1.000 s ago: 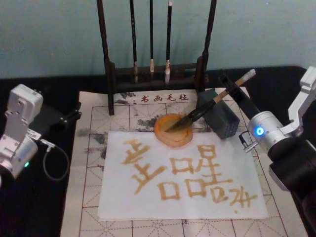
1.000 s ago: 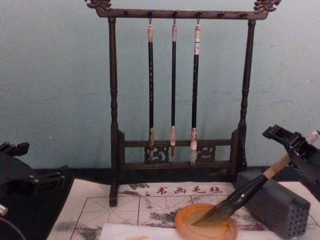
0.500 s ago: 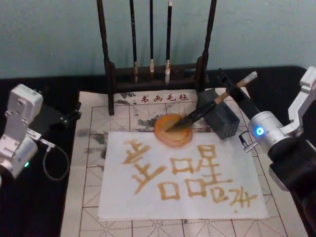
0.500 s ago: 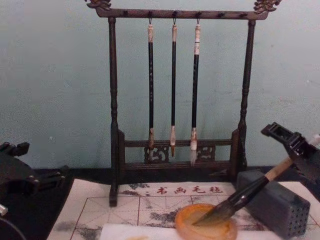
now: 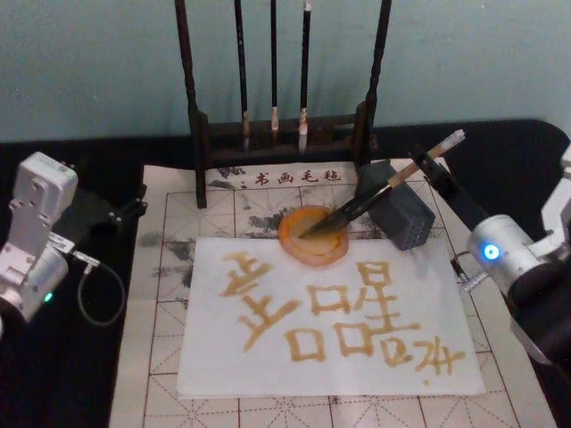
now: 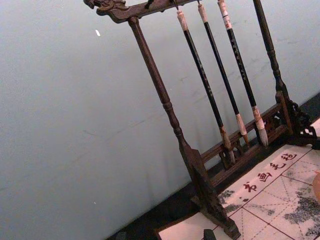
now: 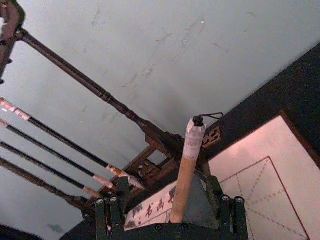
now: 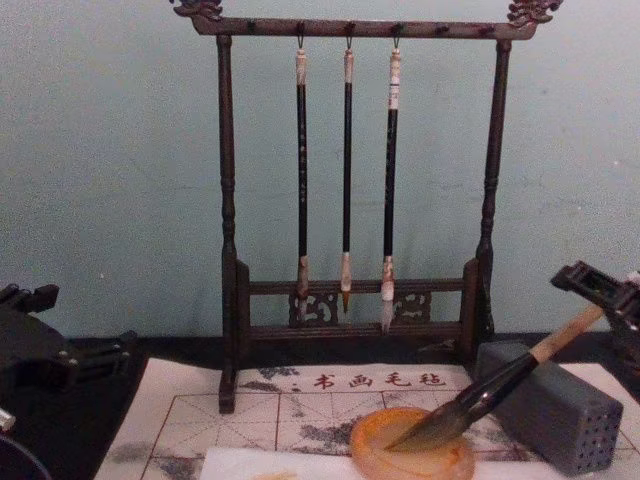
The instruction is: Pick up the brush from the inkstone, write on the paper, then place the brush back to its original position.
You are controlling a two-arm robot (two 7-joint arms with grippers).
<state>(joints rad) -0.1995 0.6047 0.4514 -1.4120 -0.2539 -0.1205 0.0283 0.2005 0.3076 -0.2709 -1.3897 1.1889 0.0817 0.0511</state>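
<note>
The brush (image 5: 370,201) lies slanted, its dark bristles in the orange inkstone (image 5: 308,241) and its pale handle propped on the grey block (image 5: 397,214). The chest view gives the same brush (image 8: 490,390) and inkstone (image 8: 400,455) from the side. My right gripper (image 5: 435,174) is open at the handle's upper end. In the right wrist view its fingers (image 7: 106,210) stand wide on either side of the brush (image 7: 186,170) without touching it. The white paper (image 5: 268,357) in front of the inkstone carries several golden-brown characters. My left gripper (image 5: 125,209) is parked at the mat's left edge.
A dark wooden rack (image 5: 281,134) with three thin hanging brushes stands behind the inkstone. A gridded felt mat (image 5: 169,267) lies under the paper. A looped cable (image 5: 89,294) hangs beside the left arm.
My right gripper has drawn back to the right along the handle, away from the grey block. The brush has stayed in the inkstone. The left arm has not moved.
</note>
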